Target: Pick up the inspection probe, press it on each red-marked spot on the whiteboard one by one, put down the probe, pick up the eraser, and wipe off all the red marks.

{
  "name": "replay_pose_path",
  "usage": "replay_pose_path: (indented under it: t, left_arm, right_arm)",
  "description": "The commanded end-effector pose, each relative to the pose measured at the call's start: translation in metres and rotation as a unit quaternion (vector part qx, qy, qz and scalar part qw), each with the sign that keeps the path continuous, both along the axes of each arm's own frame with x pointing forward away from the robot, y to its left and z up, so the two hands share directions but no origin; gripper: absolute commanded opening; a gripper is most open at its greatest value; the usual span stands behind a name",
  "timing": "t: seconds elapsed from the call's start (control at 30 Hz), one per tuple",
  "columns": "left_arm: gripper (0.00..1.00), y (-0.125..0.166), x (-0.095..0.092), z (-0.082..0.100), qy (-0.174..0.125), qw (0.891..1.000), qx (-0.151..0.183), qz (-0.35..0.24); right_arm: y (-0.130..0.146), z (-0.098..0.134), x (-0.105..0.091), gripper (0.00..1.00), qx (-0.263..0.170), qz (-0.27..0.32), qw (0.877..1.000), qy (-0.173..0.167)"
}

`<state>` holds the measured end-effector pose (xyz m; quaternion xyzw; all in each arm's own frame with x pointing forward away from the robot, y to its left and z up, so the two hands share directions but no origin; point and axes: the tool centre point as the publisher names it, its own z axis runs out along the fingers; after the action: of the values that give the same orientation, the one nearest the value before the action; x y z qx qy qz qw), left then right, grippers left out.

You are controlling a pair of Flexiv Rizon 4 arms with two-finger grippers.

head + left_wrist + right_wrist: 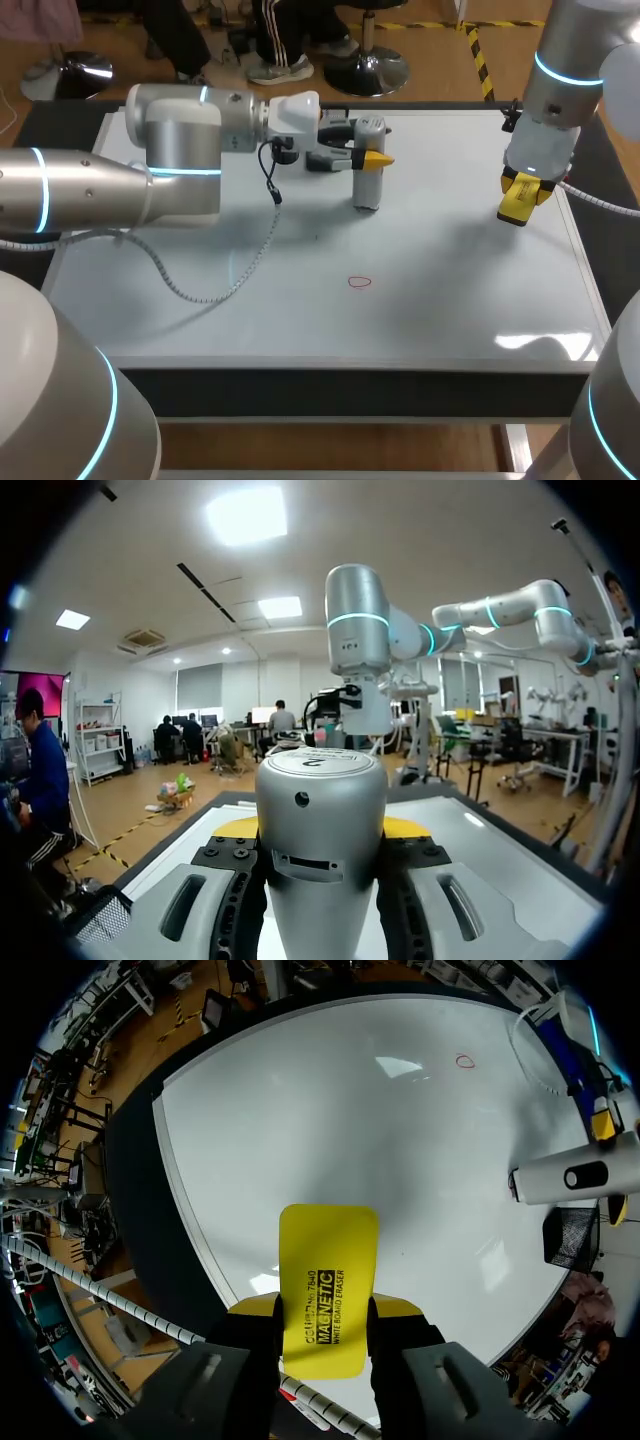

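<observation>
Now L pincer (320,832) clamped on upright probe (320,780); R pincer (322,1312) clamped on eraser (328,1250), over whiteboard (300,320).

A robotics lab: a left arm (110,195) and right arm (558,85) flank a whiteboard table (420,320).

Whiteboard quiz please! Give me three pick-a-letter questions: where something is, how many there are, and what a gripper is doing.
1. Where is the eraser? A on a shelf; B in the right gripper; C on the floor.
2. How many red marks are on the whiteboard? A one; B three; C five.
3. The left gripper is: A open, empty; B shut on the inspection probe; C shut on a cup.
Answers: B, the eraser is clamped there; A, only one red loop shows; B, it squeezes the probe from both sides.
</observation>
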<state>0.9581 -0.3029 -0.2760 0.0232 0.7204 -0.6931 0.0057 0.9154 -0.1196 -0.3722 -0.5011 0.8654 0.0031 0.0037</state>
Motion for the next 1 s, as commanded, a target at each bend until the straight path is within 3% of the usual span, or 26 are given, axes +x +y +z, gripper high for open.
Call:
replay_pose_path:
  t: [0.03,0.6,1.0]
  left_arm:
    - [0.0,0.0,0.006,0.011,0.0,1.0,0.011,-0.001]
    - [0.0,-0.017,0.053,0.083,-0.034,0.999,0.014,-0.005]
    - [0.0,-0.026,0.1,0.105,-0.03,1.0,0.003,-0.004]
  right_arm:
    - [-0.001,0.0,0.001,0.0,-0.001,0.001,1.0,0.0]
    - [-0.001,0.0,0.001,0.0,-0.001,0.001,1.0,0.0]
    - [-0.001,0.0,0.001,0.0,-0.001,0.001,1.0,0.0]
